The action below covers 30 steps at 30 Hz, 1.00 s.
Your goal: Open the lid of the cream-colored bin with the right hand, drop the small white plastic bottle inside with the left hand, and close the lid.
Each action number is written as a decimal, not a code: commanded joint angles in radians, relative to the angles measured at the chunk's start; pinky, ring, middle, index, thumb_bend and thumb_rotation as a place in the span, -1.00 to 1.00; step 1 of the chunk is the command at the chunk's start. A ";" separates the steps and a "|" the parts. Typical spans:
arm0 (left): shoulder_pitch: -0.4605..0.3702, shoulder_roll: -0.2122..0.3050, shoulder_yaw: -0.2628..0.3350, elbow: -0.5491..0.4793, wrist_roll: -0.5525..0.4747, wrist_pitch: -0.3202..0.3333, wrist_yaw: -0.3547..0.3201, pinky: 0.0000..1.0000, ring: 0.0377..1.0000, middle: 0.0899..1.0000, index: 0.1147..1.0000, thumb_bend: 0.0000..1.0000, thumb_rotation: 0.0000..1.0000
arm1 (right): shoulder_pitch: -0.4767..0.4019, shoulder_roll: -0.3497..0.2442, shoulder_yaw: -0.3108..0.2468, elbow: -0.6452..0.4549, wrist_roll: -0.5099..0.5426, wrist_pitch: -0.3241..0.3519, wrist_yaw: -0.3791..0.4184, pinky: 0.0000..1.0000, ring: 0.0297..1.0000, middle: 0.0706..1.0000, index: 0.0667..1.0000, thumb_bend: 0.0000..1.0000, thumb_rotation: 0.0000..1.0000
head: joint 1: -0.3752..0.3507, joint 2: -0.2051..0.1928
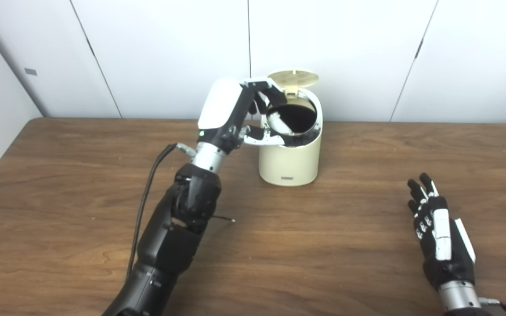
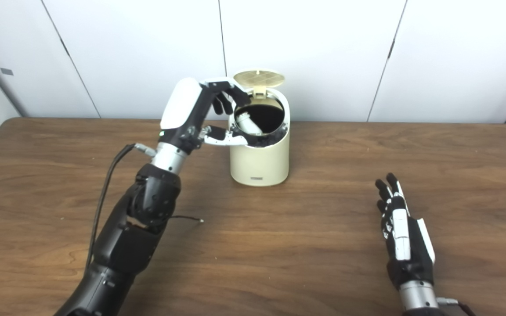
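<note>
The cream-colored bin (image 1: 290, 162) stands at the back middle of the table with its round lid (image 1: 293, 78) tipped up behind the mouth. The small white plastic bottle (image 1: 278, 123) lies tilted inside the dark opening, against the left wall. My left hand (image 1: 253, 116) is at the bin's left rim, with its fingers (image 1: 274, 97) curled above the mouth and the thumb along the front rim. The fingers are apart and do not close on the bottle. My right hand (image 1: 437, 228) rests open near the table's front right, far from the bin.
The brown wooden table (image 1: 345, 245) stretches wide around the bin. A black cable (image 1: 147, 193) runs along my left forearm, and a thin wire end (image 1: 226, 218) lies on the table beside it. White wall panels stand just behind the bin.
</note>
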 commanded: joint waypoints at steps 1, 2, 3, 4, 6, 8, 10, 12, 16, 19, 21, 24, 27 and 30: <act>-0.006 -0.005 0.042 -0.092 -0.063 0.041 -0.010 -0.32 -0.21 -0.08 -0.09 0.86 -0.88 | 0.006 0.000 0.002 0.002 0.006 0.030 0.009 1.00 1.00 0.90 1.00 0.20 0.99 | 0.001 0.001; 0.006 -0.007 0.055 -0.122 -0.082 0.066 -0.025 -0.33 -0.21 -0.09 -0.10 0.84 -0.88 | 0.007 0.001 0.001 -0.001 0.006 0.033 0.009 1.00 1.00 0.90 1.00 0.21 1.00 | 0.002 0.002; 0.024 -0.005 0.072 -0.161 -0.112 0.101 -0.046 -0.33 -0.21 -0.09 -0.10 0.82 -0.88 | 0.008 0.001 0.001 -0.002 0.006 0.033 0.008 1.00 1.00 0.90 1.00 0.21 1.00 | 0.002 0.002; 0.043 -0.002 0.090 -0.195 -0.143 0.132 -0.065 -0.33 -0.19 -0.09 -0.09 0.76 -0.89 | 0.008 0.000 0.001 -0.004 0.005 0.035 0.008 1.00 1.00 0.90 1.00 0.19 1.00 | 0.002 0.004; 0.072 0.001 0.119 -0.239 -0.188 0.173 -0.087 -0.32 -0.16 -0.07 -0.07 0.71 -0.91 | 0.009 -0.001 0.001 -0.005 0.008 0.034 0.011 1.00 1.00 0.90 1.00 0.19 1.00 | 0.002 0.003; 0.099 0.004 0.146 -0.263 -0.210 0.193 -0.086 -0.30 -0.12 -0.02 -0.05 0.65 -0.92 | 0.010 -0.004 0.000 -0.005 0.012 0.032 0.015 1.00 1.00 0.91 1.00 0.17 1.00 | 0.001 0.004; 0.133 0.008 0.170 -0.273 -0.215 0.206 -0.075 -0.26 -0.06 0.02 -0.04 0.55 -0.85 | 0.010 -0.007 0.001 -0.007 0.011 0.030 0.016 1.00 1.00 0.92 1.00 0.18 1.00 | -0.001 0.005; 0.156 0.007 0.187 -0.275 -0.227 0.217 -0.072 -0.21 -0.02 0.04 -0.04 0.47 -0.78 | 0.009 -0.009 0.000 -0.008 0.012 0.027 0.017 1.00 1.00 0.91 1.00 0.20 1.00 | -0.002 0.006; 0.223 0.022 0.202 -0.265 -0.302 0.241 -0.119 -0.05 0.13 0.21 0.18 0.22 -0.49 | 0.000 -0.018 0.006 0.000 -0.025 -0.006 0.011 1.00 1.00 0.91 1.00 0.23 1.00 | 0.000 0.008; 0.288 0.057 0.186 -0.259 -0.417 0.297 -0.227 0.36 0.51 0.63 0.67 0.16 -0.03 | -0.031 -0.012 0.003 0.000 -0.038 -0.027 0.003 1.00 1.00 0.92 1.00 0.22 1.00 | -0.007 0.007; 0.322 0.042 0.191 -0.254 -0.504 0.330 -0.259 0.56 0.69 0.79 0.81 0.14 0.13 | -0.050 -0.009 0.002 -0.004 -0.048 -0.032 -0.003 1.00 1.00 0.92 0.98 0.21 1.00 | -0.009 0.006; 0.357 0.025 0.186 -0.234 -0.573 0.331 -0.279 0.86 0.93 0.97 0.97 0.24 0.60 | -0.084 -0.020 0.013 -0.012 -0.090 -0.032 -0.005 1.00 0.98 0.94 0.98 0.22 1.00 | -0.009 0.006; 0.379 0.009 0.188 -0.217 -0.634 0.313 -0.299 0.96 0.99 1.00 1.00 0.29 0.74 | -0.111 -0.029 0.026 -0.029 -0.138 -0.019 -0.006 1.00 0.98 0.94 0.98 0.27 1.00 | -0.015 -0.001; 0.405 -0.005 0.186 -0.195 -0.675 0.283 -0.306 1.00 1.00 1.00 1.00 0.28 0.95 | -0.158 -0.042 0.044 -0.069 -0.192 0.026 -0.003 1.00 0.97 0.92 0.94 0.46 1.00 | -0.022 -0.001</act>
